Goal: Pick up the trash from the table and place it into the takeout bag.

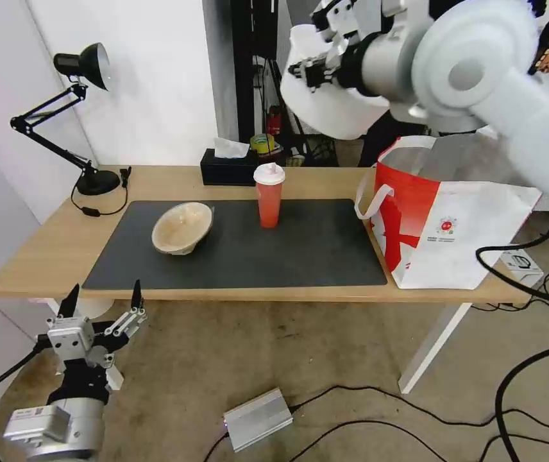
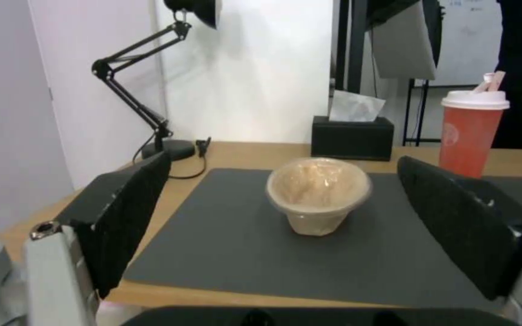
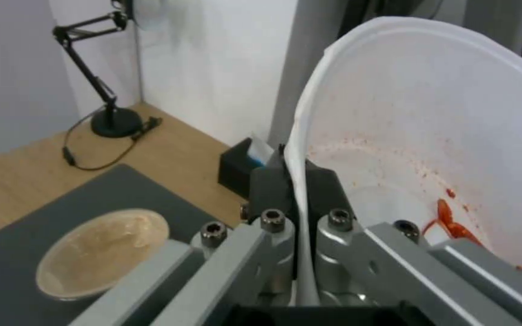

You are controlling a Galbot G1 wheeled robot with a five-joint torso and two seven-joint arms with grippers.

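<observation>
Right gripper is clamped on the rim of the wide white round bowl, one dark finger on each side of the thin wall; red scraps cling to the bowl's inner surface. In the head view this bowl is held tilted high above the far edge of the long light-wood table, up and to the left of the large red-and-white takeout bag, which stands open on the table's right end (silver lining visible at its mouth). Left gripper hangs low in front of the table's near edge, jaws spread wide and holding nothing. On the dark grey rectangular mat the beige paper bowl sits upright, and the tall red drink cup with white lid stands upright to its right, well apart. Behind the cup sits a black tissue box; a black desk lamp occupies the far left corner.
</observation>
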